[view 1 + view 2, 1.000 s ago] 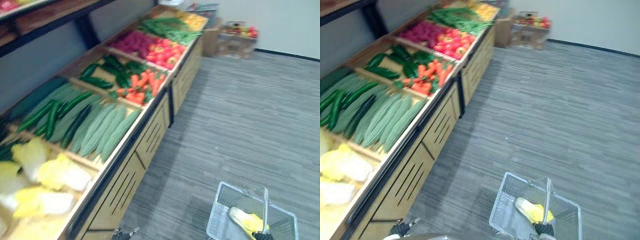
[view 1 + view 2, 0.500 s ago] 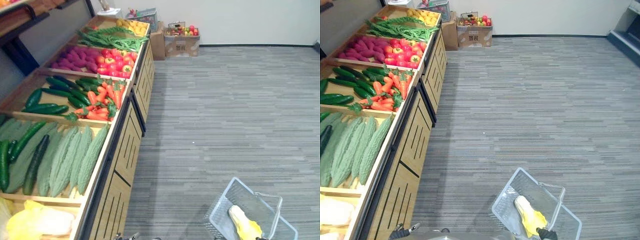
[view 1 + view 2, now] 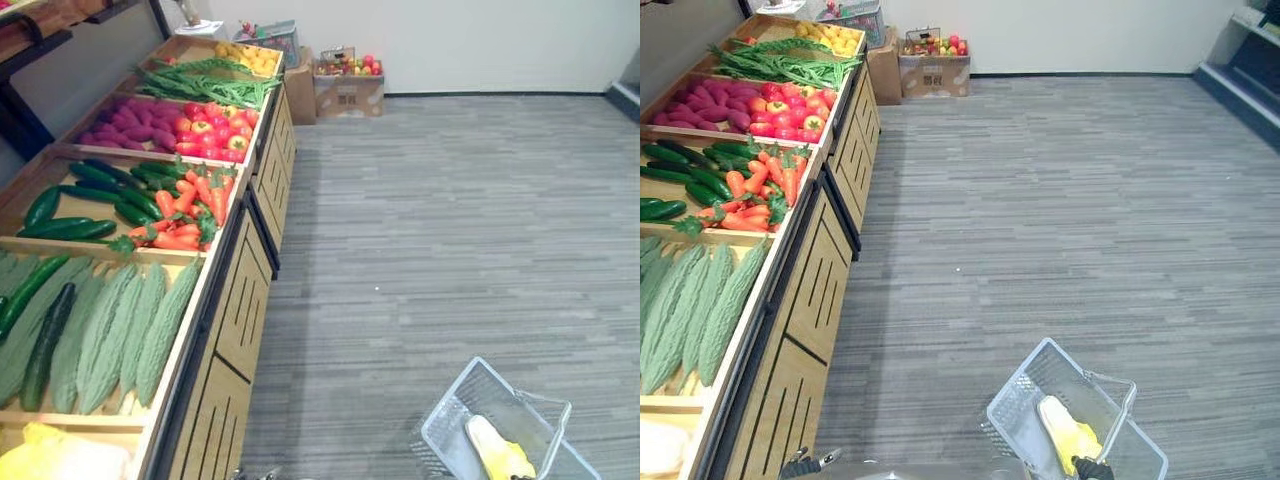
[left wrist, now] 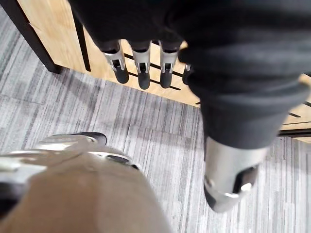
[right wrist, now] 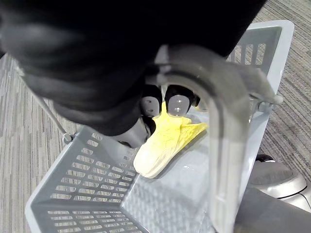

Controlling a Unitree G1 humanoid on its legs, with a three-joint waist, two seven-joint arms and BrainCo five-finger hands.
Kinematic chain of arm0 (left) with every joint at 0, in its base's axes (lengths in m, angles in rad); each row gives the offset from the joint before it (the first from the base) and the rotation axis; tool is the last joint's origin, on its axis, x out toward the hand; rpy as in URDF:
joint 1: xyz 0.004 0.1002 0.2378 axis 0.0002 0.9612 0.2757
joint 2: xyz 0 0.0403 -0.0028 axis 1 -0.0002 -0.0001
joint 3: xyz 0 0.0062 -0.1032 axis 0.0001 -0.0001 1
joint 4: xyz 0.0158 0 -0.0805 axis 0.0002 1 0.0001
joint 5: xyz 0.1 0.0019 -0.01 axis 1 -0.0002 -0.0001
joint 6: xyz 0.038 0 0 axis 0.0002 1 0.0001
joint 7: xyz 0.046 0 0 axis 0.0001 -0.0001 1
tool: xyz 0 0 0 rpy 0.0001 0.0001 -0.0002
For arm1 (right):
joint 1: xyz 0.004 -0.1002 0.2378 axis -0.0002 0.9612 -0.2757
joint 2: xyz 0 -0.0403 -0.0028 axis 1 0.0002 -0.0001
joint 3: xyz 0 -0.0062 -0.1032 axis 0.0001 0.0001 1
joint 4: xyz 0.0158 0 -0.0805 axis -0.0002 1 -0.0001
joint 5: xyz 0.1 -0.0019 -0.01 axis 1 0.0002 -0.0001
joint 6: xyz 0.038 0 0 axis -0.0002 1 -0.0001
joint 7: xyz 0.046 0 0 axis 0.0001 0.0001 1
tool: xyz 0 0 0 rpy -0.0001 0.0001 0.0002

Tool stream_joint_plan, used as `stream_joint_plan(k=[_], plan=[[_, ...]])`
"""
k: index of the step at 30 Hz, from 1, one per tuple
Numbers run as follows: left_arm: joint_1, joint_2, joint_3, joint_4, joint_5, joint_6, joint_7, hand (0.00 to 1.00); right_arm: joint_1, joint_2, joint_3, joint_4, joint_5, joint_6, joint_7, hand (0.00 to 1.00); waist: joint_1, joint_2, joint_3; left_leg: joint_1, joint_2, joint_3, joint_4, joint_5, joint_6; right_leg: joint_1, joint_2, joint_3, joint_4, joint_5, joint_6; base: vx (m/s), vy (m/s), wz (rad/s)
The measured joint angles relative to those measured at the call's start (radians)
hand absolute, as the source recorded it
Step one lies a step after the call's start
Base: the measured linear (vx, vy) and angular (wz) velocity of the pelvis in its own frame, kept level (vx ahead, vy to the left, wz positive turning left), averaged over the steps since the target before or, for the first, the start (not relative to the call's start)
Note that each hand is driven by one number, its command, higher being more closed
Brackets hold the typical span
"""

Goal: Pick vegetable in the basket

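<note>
Right wrist view: the right hand (image 5: 177,103) grips the handle (image 5: 221,145) of the grey basket (image 5: 73,160), near right, where the yellow cabbage (image 5: 163,145) lies as it did half a second ago. The left hand (image 4: 141,65) hangs with fingers relaxed beside the wooden produce stand (image 3: 240,300) on the left. The head camera has turned slightly since then.

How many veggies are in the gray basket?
1. A yellow cabbage lies on the floor of the basket, under the handle gripped by the right hand. The hand covers part of the basket, so something small could hide there.
</note>
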Motion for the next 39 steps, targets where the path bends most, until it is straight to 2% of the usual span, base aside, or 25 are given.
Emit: stream_joint_plan(k=[1, 3, 4, 5, 6, 7, 8, 10, 11, 13, 17, 21, 22, 23, 24, 25, 26, 27, 29, 31, 32, 34, 35, 36, 39], plan=[[0.002, -0.009, 0.036, -0.017, 0.000, 0.004, 0.000, 0.00, 0.005, 0.001, 0.002, -0.003, 0.003, 0.000, 0.000, 1.00, 0.001, 0.008, 0.009, -0.076, 0.022, -0.048, 0.164, 0.026, -0.012, 0.005, 0.010, -0.012, 0.026, -0.015, -0.003, 0.06, -0.153, 0.05], [0.012, -0.045, 0.085, -0.042, -0.008, 0.010, 0.000, 0.00, 0.022, 0.002, 0.026, -0.031, 0.003, 0.002, -0.001, 1.00, 0.022, 0.013, 0.027, -0.192, 0.050, -0.128, 0.421, 0.198, 0.013, 0.048, 0.032, -0.003, 0.046, -0.051, -0.027, 0.12, -0.167, -0.09], [0.009, -0.045, 0.088, -0.041, -0.011, 0.012, 0.000, 0.00, 0.020, 0.003, 0.038, -0.037, 0.003, 0.002, -0.001, 1.00, 0.030, -0.005, 0.031, -0.222, 0.053, -0.130, 0.459, 0.234, 0.018, 0.061, 0.030, 0.010, 0.037, -0.062, -0.041, 0.19, -0.123, -0.15], [0.005, -0.048, 0.085, -0.037, -0.024, 0.013, -0.002, 0.00, 0.019, 0.009, 0.041, -0.051, 0.002, 0.002, -0.001, 1.00, 0.031, 0.001, 0.030, -0.257, 0.047, -0.120, 0.471, 0.158, 0.018, 0.088, 0.026, 0.011, 0.012, -0.064, -0.043, 0.17, -0.055, -0.10], [0.008, -0.050, 0.080, -0.032, -0.027, 0.015, -0.003, 0.00, 0.016, 0.004, 0.040, -0.064, 0.002, 0.002, -0.001, 1.00, 0.031, 0.008, 0.033, -0.283, 0.035, -0.088, 0.405, 0.087, 0.030, 0.099, 0.019, 0.010, -0.009, -0.064, -0.043, 0.21, -0.052, -0.07], [0.010, -0.050, 0.075, -0.032, -0.029, 0.014, -0.002, 0.00, 0.011, 0.003, 0.040, -0.064, 0.002, 0.003, 0.000, 1.00, 0.031, 0.010, 0.033, -0.293, 0.023, -0.065, 0.346, 0.070, 0.033, 0.106, 0.013, 0.011, -0.020, -0.064, -0.043, 0.20, -0.002, -0.05], [0.012, -0.050, 0.067, -0.031, -0.028, 0.014, -0.002, 0.00, 0.001, 0.004, 0.040, -0.065, 0.002, 0.003, -0.001, 1.00, 0.033, 0.011, 0.032, -0.298, -0.002, -0.019, 0.170, 0.071, 0.039, 0.114, 0.004, 0.009, -0.046, -0.064, -0.042, 0.24, 0.064, -0.13], [0.030, -0.054, 0.050, -0.027, -0.027, 0.014, -0.005, 0.00, -0.005, 0.003, 0.040, -0.068, 0.001, 0.003, -0.001, 1.00, 0.034, 0.028, 0.028, -0.281, -0.033, 0.023, -0.147, 0.144, 0.043, 0.138, 0.008, 0.004, -0.098, -0.064, -0.038, 0.31, 0.122, -0.19], [0.042, -0.056, 0.048, -0.024, -0.026, 0.015, -0.009, 0.00, -0.004, 0.006, 0.039, -0.069, 0.001, 0.005, -0.003, 1.00, 0.050, 0.028, 0.028, -0.267, -0.047, 0.026, -0.215, 0.247, 0.098, 0.166, 0.005, 0.015, -0.129, -0.067, -0.032, 0.43, 0.154, -0.13], [0.038, -0.043, 0.048, -0.030, -0.019, 0.014, -0.008, 0.00, 0.001, 0.037, 0.039, -0.074, -0.001, 0.005, -0.004, 1.00, 0.055, -0.005, 0.016, -0.285, -0.080, 0.044, -0.169, 0.200, 0.141, 0.175, -0.022, 0.025, -0.156, -0.038, -0.019, 0.50, 0.146, 0.01], [0.029, -0.026, 0.061, -0.027, -0.019, 0.013, -0.009, 0.00, 0.003, 0.040, 0.043, -0.073, -0.047, 0.007, 0.005, 1.00, 0.072, -0.031, 0.001, -0.256, -0.082, 0.093, -0.077, 0.137, 0.175, 0.189, -0.043, 0.119, -0.125, 0.101, 0.005, 0.44, 0.192, -0.11], [0.051, -0.006, 0.019, -0.018, 0.003, 0.015, -0.012, 0.00, 0.006, 0.013, 0.038, -0.066, -0.048, 0.003, 0.014, 1.00, 0.057, -0.039, -0.037, -0.105, -0.132, 0.096, -0.218, 0.068, 0.185, -0.003, -0.061, 0.150, 0.337, 0.230, 0.084, 0.35, 0.156, 0.01], [0.051, 0.014, -0.016, -0.018, 0.004, 0.016, -0.016, 0.00, 0.017, 0.010, 0.040, -0.062, -0.048, 0.007, 0.014, 1.00, 0.054, -0.061, -0.031, -0.036, -0.168, 0.088, -0.250, 0.052, 0.195, -0.045, -0.086, 0.153, 0.478, 0.365, 0.118, 0.31, 0.102, 0.27], [0.054, 0.018, -0.040, -0.020, 0.004, 0.016, -0.017, 0.00, 0.030, 0.008, 0.039, -0.062, -0.048, 0.004, 0.013, 1.00, 0.044, -0.049, -0.035, 0.018, -0.181, 0.070, -0.271, 0.039, 0.208, -0.065, -0.093, 0.149, 0.560, 0.487, 0.133, 0.40, 0.109, 0.37], [0.055, 0.019, -0.054, -0.020, 0.004, 0.017, -0.018, 0.00, 0.030, 0.010, 0.037, -0.062, -0.046, 0.003, 0.012, 1.00, 0.034, -0.044, -0.030, 0.053, -0.190, 0.054, -0.278, 0.020, 0.217, -0.106, -0.090, 0.139, 0.680, 0.456, 0.137, 0.40, 0.101, 0.47], [0.048, 0.025, -0.058, -0.019, 0.005, 0.019, -0.018, 0.00, 0.027, 0.010, 0.037, -0.064, -0.046, 0.003, 0.012, 1.00, 0.022, -0.048, -0.030, 0.099, -0.198, 0.028, -0.284, 0.002, 0.221, -0.169, -0.087, 0.100, 0.817, 0.306, 0.067, 0.50, 0.092, 0.62], [0.037, 0.036, -0.071, -0.020, 0.002, 0.020, -0.017, 0.00, 0.029, 0.007, 0.036, -0.064, -0.045, 0.002, 0.005, 1.00, 0.014, -0.042, -0.026, 0.158, -0.200, 0.001, -0.313, -0.004, 0.227, -0.215, -0.081, 0.026, 0.862, 0.186, 0.032, 0.50, 0.059, 0.70], [0.031, 0.035, -0.073, -0.021, 0.001, 0.019, -0.017, 0.00, 0.030, 0.003, 0.035, -0.064, -0.044, 0.001, 0.000, 1.00, 0.005, -0.035, -0.022, 0.202, -0.195, -0.023, -0.336, -0.004, 0.228, -0.236, -0.072, -0.031, 0.831, 0.111, -0.005, 0.42, 0.022, 0.63], [0.016, 0.030, -0.064, -0.021, 0.000, 0.019, -0.017, 0.00, 0.030, 0.005, 0.016, -0.065, -0.045, -0.008, -0.002, 1.00, -0.001, -0.029, -0.018, 0.252, -0.184, -0.052, -0.348, -0.005, 0.228, -0.267, -0.058, -0.123, 0.664, 0.048, -0.039, 0.37, -0.058, 0.73], [-0.003, -0.005, -0.005, -0.031, 0.000, 0.016, -0.018, 0.00, 0.035, 0.009, -0.021, -0.078, -0.045, -0.011, -0.004, 1.00, 0.000, -0.017, -0.013, 0.294, -0.162, -0.116, -0.343, -0.031, 0.219, -0.291, -0.053, -0.149, 0.415, 0.056, -0.029, 0.48, -0.186, 1.16], [-0.001, -0.022, 0.019, -0.041, 0.000, 0.010, -0.018, 0.00, 0.048, 0.010, -0.047, -0.093, -0.045, -0.010, -0.004, 1.00, 0.003, -0.005, -0.009, 0.307, -0.137, -0.139, -0.336, -0.073, 0.187, -0.291, -0.051, -0.138, 0.259, 0.083, -0.018, 0.42, -0.206, 1.17], [0.001, -0.033, 0.057, -0.052, 0.000, 0.009, -0.022, 0.00, 0.061, 0.022, -0.046, -0.106, -0.048, -0.008, -0.003, 1.00, 0.015, -0.017, -0.001, 0.316, -0.123, -0.172, -0.304, -0.133, 0.149, -0.293, -0.061, -0.063, 0.079, 0.156, -0.018, 0.42, -0.297, 0.82], [0.016, -0.045, 0.083, -0.055, -0.001, 0.010, -0.024, 0.00, 0.063, 0.031, -0.041, -0.116, -0.048, -0.009, -0.003, 1.00, 0.028, -0.024, 0.004, 0.324, -0.109, -0.203, -0.271, -0.187, 0.118, -0.290, -0.064, -0.006, 0.025, 0.241, 0.018, 0.53, -0.434, 0.78], [0.020, -0.064, 0.105, -0.049, -0.002, 0.014, -0.026, 0.00, 0.065, 0.023, -0.041, -0.117, -0.057, -0.001, -0.002, 1.00, 0.033, -0.009, 0.005, 0.324, -0.072, -0.234, -0.243, -0.216, 0.104, -0.295, -0.038, -0.025, 0.092, 0.255, 0.046, 0.43, -0.367, 0.68], [0.023, -0.095, 0.128, -0.040, -0.001, 0.012, -0.032, 0.00, 0.029, 0.010, -0.075, -0.144, -0.070, -0.001, -0.002, 1.00, 0.041, 0.035, 0.008, 0.305, -0.043, -0.271, -0.226, -0.132, 0.093, -0.328, -0.054, -0.085, 0.247, 0.105, 0.024, 0.41, -0.326, 0.62]])
